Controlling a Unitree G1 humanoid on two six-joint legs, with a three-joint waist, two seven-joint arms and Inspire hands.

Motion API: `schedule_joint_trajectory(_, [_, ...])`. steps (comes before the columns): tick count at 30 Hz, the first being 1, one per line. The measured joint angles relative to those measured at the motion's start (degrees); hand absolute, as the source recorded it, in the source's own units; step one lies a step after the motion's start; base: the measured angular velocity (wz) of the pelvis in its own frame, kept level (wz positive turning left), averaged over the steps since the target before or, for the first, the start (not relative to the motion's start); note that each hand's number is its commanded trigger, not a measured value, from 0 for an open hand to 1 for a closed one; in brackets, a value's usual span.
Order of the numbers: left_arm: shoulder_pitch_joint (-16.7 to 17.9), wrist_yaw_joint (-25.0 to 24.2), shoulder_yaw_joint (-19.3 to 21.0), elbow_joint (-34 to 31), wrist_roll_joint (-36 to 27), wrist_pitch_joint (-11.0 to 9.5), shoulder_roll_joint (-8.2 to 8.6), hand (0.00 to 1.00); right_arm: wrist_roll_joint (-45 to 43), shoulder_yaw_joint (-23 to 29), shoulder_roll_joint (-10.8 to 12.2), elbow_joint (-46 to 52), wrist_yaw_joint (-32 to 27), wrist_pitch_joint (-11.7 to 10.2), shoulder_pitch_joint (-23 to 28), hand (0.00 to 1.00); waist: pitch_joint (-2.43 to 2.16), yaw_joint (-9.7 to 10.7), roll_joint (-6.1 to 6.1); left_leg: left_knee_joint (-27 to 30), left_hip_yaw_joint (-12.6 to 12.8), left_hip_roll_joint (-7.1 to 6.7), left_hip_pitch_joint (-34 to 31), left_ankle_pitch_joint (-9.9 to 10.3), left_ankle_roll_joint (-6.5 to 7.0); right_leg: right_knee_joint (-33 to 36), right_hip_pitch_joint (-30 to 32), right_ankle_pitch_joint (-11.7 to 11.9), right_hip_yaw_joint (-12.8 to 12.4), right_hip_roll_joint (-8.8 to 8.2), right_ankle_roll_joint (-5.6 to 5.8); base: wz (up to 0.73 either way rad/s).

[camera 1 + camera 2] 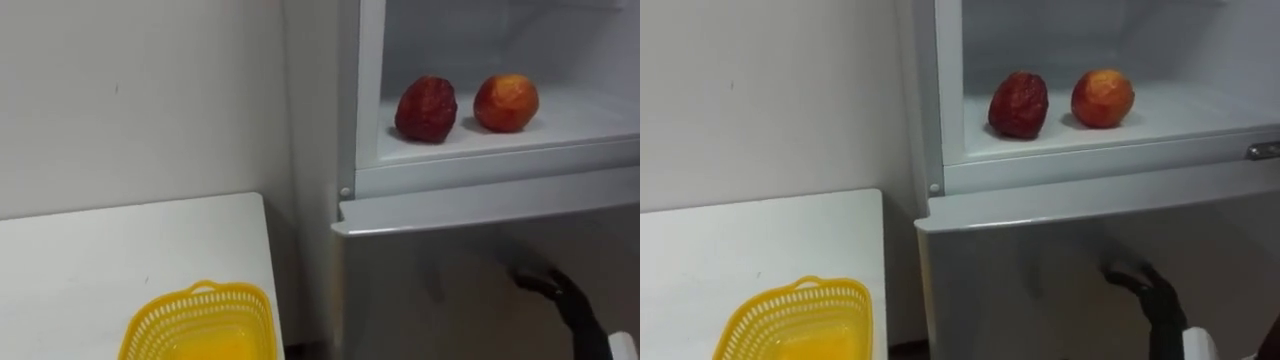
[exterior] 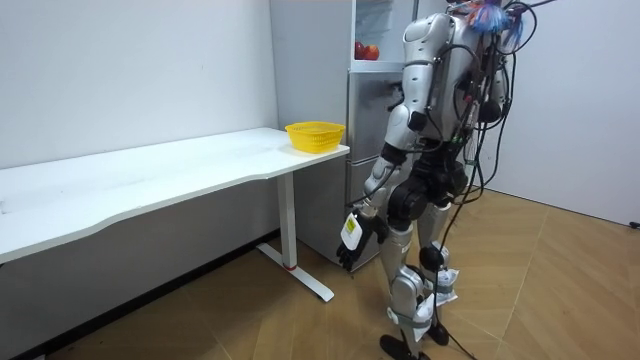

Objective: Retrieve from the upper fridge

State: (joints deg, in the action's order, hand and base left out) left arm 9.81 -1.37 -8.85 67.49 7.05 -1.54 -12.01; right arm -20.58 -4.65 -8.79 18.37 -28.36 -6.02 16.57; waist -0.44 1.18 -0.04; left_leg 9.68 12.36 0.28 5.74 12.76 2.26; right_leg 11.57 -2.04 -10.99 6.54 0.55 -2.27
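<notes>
Operator: State the layout, starting at the lower left of the frame.

Technician: A flat white table (image 1: 120,250) occupies the lower left. A yellow plastic lattice basket (image 1: 200,305) stands on it at the bottom edge, near the table's right-hand side. Right of the table stands a tall white fridge (image 1: 480,205). Its upper compartment is open and its lower door is closed.

Operator: Location of the items to be retrieved?

Technician: Upper right of the frame, on the white fridge shelf (image 1: 570,135). A dark red, wrinkled round fruit (image 1: 426,108) lies to the left. An orange-red round fruit (image 1: 506,102) lies near it to the right, with a gap between them.

Operator: Position of the hands relative to them?

Technician: The right hand (image 1: 562,298) is a dark shape in the lower right of the frame. It is in front of the closed lower door, well below the shelf and well apart from both fruits. It is released, not clenched. In the room view the robot stands before the fridge, with the table at the room view's left. The left hand (image 2: 350,238) hangs low at its side, beside the table and far under the open compartment. That hand is released too.
</notes>
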Motion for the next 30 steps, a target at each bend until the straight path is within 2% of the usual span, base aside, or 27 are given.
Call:
schedule_joint_trajectory(1, [0.01,-0.13,-0.42,0.0,0.13,0.0,-0.13,0.0,-0.33,-0.41,-0.46,0.99,-0.51,-0.72,-0.17,0.0,0.0,-0.16,-0.01,0.0,0.0,0.01,0.01,-0.01,-0.01,0.04,0.0,0.02,0.03,0.0,-0.01,0.0])
schedule_joint_trajectory(3, [0.16,-0.44,-0.55,0.05,2.13,0.28,-0.18,0.0,-1.95,-2.13,-1.35,3.65,-1.76,-3.59,-1.21,0.0,0.08,-0.2,-0.08,-0.05,0.01,0.17,0.21,-0.01,-0.03,0.18,-0.07,0.07,-0.19,0.04,-0.02,0.0])
schedule_joint_trajectory(6, [0.66,-0.48,-0.59,0.12,2.72,0.37,-0.18,0.0,-3.93,-3.54,-2.02,5.26,-1.89,-5.21,-1.95,0.0,0.28,-0.55,-0.18,-0.58,0.02,0.16,0.71,0.02,-0.05,0.21,-0.57,0.11,-0.16,0.42,0.03,0.0])
schedule_joint_trajectory(10, [1.09,-0.64,-0.61,0.1,2.75,1.01,-0.19,0.0,-6.56,-3.53,-2.07,6.74,-2.58,-5.5,-3.46,0.0,0.26,-0.51,-0.48,-1.04,0.01,0.13,0.78,0.06,-0.06,0.15,-0.84,0.12,-0.15,0.42,0.06,0.0])
schedule_joint_trajectory(14, [1.36,-2.0,-1.03,0.13,2.74,2.03,-0.14,0.0,-6.83,-3.42,-2.12,8.26,-3.3,-6.52,-5.49,0.0,0.03,-0.43,-0.84,-0.95,-0.04,0.15,0.61,0.03,-0.08,0.09,-1.01,0.22,0.05,0.51,0.07,0.01])
schedule_joint_trajectory(22, [1.03,-3.99,-1.54,0.14,4.76,3.03,-0.27,0.0,-7.27,-2.93,-2.2,8.8,-5.03,-6.62,-9.93,0.0,-0.22,0.07,-1.35,-0.98,-0.75,0.17,-0.05,0.04,-0.09,0.09,-0.76,0.24,1.01,0.44,0.07,0.05])
schedule_joint_trajectory(25, [0.82,-4.78,-1.46,0.09,6.49,3.22,-0.26,0.0,-6.9,-1.74,-3.06,8.54,-5.49,-6.64,-12.8,0.0,-0.13,-0.11,-1.39,-0.93,-1.56,0.17,-0.05,0.02,-0.12,0.08,-0.92,0.25,1.49,0.4,0.06,0.08])
schedule_joint_trajectory(30, [0.97,-5.35,-1.45,-0.13,7.22,4.15,-0.22,0.0,-5.63,-0.74,-4.87,6.03,-6.05,-6.38,-16.04,0.0,0.17,-0.27,-2.51,-0.93,-1.95,0.19,-0.12,-0.04,-0.21,0.03,-0.96,0.26,1.86,0.39,0.04,0.02])
